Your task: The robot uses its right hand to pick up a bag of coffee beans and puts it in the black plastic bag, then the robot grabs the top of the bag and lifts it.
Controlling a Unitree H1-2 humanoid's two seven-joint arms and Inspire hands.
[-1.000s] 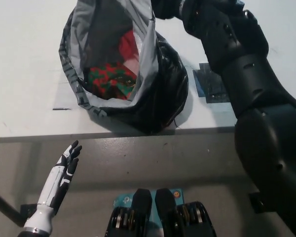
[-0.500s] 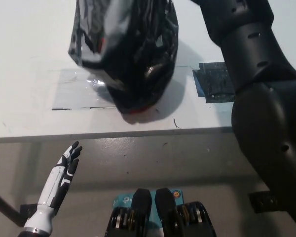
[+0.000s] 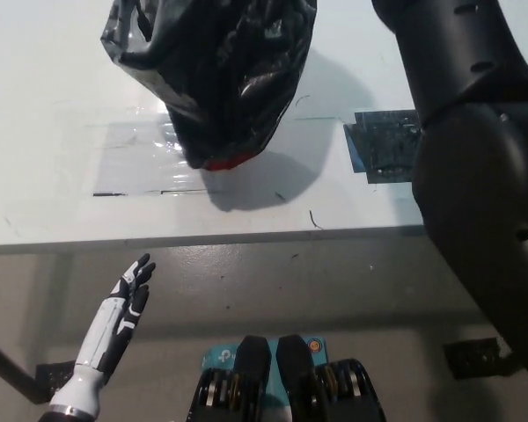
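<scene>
Head view: black plastic bag in the air over the worktop

Black plastic bag [image 3: 216, 75] hangs at the far centre, gathered and crumpled, its top running out of the picture's upper edge. Its lower end is clear of the white worktop [image 3: 53, 105], with a dark shadow on the surface beneath and to the right of it. Mouth of the bag is not in view, so the inside cannot be seen. A small patch of red [image 3: 224, 163] shows at the very bottom of the bag, pressing through or poking out of the plastic; whether this is the coffee bag cannot be told.

Right arm [image 3: 475, 141], black, rises along the right side and leaves the picture at the top. Its hand is out of sight, so its grip cannot be told.

Left hand [image 3: 128, 303], white, rests low at the near left, below the worktop's near edge, fingers straight and apart, holding nothing.

On the worktop: a clear shiny strip of tape [image 3: 136, 145] left of the bag's shadow, and a dark square patch [image 3: 383, 145] to the right, beside the arm.
</scene>
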